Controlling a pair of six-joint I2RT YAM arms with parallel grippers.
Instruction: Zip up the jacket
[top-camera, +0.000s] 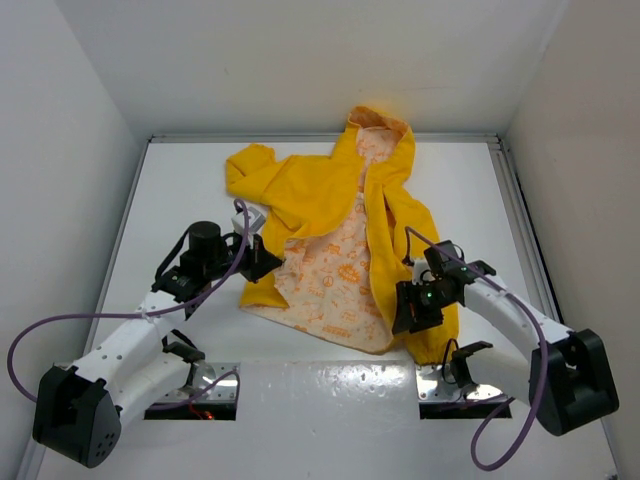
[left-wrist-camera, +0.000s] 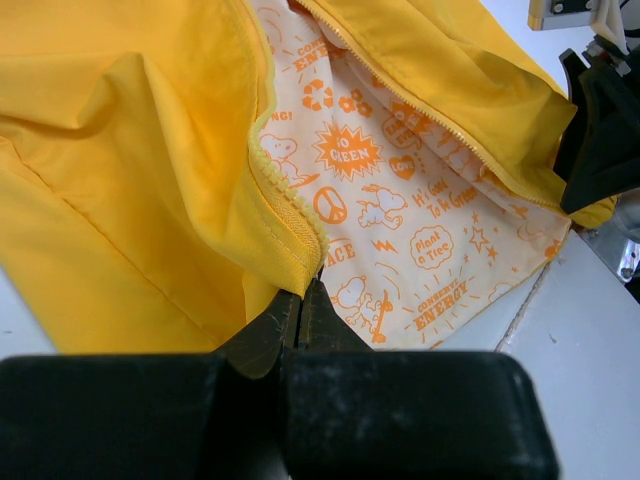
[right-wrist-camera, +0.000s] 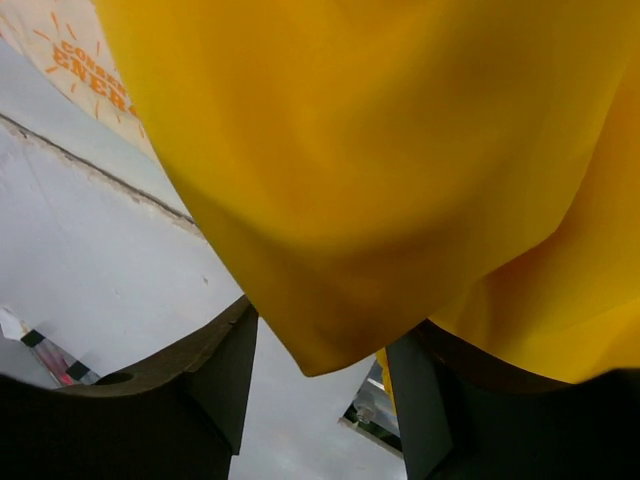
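The jacket is spread open on the desk, with its printed lining exposed. The left end effector is clenched on the hem corner at the foot of one zipper row. The right end effector is released, its jaws standing apart with a yellow fold hanging loose between them. To do this step well, the opposite zipper row should be pinched close to its bottom end. Both hems are then best brought together level and taut, so that the two ends can be mated without bunching.
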